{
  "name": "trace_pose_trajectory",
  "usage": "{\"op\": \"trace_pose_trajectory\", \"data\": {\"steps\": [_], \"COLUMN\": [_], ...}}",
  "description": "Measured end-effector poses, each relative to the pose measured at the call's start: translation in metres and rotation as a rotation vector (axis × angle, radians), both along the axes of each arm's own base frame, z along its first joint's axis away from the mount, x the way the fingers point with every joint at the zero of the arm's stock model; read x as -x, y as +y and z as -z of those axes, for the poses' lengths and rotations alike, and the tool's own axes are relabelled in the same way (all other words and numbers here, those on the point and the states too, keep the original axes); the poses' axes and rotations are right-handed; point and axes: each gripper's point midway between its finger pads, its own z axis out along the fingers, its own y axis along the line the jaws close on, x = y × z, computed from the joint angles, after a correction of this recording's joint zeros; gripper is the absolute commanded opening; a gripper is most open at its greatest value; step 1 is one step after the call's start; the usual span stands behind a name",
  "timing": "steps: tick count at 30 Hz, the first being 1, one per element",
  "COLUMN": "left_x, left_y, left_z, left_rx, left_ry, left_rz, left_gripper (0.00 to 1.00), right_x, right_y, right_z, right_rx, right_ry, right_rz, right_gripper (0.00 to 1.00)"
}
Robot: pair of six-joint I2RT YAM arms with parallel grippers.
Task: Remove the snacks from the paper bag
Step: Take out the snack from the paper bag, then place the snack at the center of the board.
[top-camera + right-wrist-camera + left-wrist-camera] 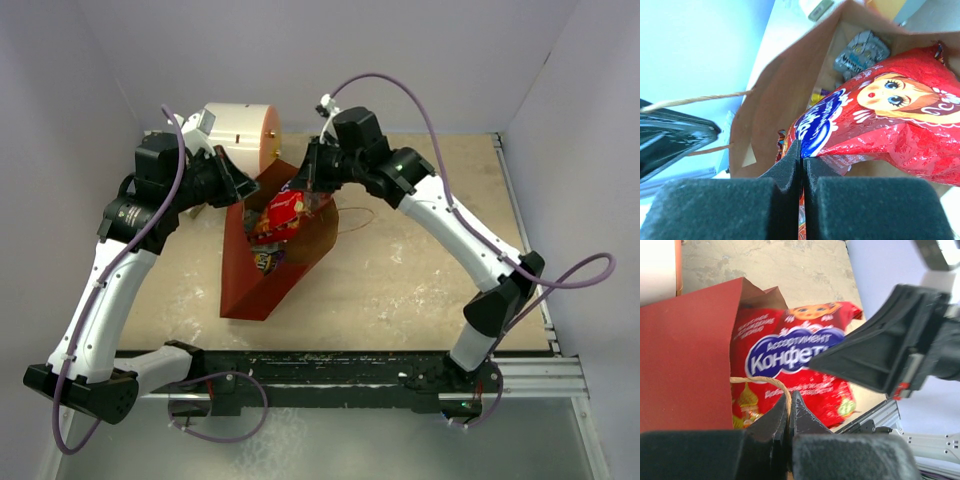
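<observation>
The red paper bag (262,285) stands on the table, mouth up. My left gripper (789,401) is shut on its thin cord handle (760,381) at the bag's left rim (685,355). My right gripper (801,150) is shut on the edge of the large red snack bag with the blue oval logo (890,115), which sticks out of the mouth (283,210). Inside the brown interior (775,100) lie a silver-grey packet (860,52) and a yellow-purple one (268,260).
A white-and-orange cylinder (240,135) stands just behind the bag, near the left gripper. The bag's other cord handle (352,215) sticks out in the air to the right. Grey walls enclose the back and both sides.
</observation>
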Motion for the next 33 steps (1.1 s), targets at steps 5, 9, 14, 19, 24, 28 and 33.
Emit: {"op": "trace_pose_trajectory", "data": {"steps": [5, 9, 14, 19, 24, 28, 33], "left_x": [0.001, 0.002, 0.004, 0.005, 0.002, 0.003, 0.006], "left_y": [0.000, 0.001, 0.003, 0.004, 0.001, -0.001, 0.000], "left_z": [0.001, 0.003, 0.008, 0.008, 0.000, 0.002, 0.011], "left_rx": [0.003, -0.002, -0.012, -0.027, -0.034, -0.043, -0.083], "left_ry": [0.008, 0.019, 0.039, 0.052, 0.034, 0.034, 0.049], "left_rz": [-0.003, -0.005, -0.010, -0.007, 0.011, 0.040, 0.068], "left_gripper": [0.00, 0.00, 0.00, 0.00, 0.00, 0.00, 0.00], "right_x": [-0.009, -0.016, -0.023, -0.023, -0.027, -0.040, -0.069], "right_y": [-0.031, -0.077, -0.149, -0.205, -0.255, -0.286, -0.320], "right_z": [-0.043, -0.082, -0.119, -0.127, -0.092, -0.031, 0.044], "right_rx": [-0.010, -0.035, -0.002, 0.108, 0.230, 0.331, 0.436], "right_ry": [-0.084, -0.156, -0.276, -0.352, -0.331, -0.234, -0.078], "right_rz": [0.080, 0.170, 0.348, 0.508, 0.644, 0.718, 0.781], "right_gripper": [0.00, 0.00, 0.00, 0.00, 0.00, 0.00, 0.00]}}
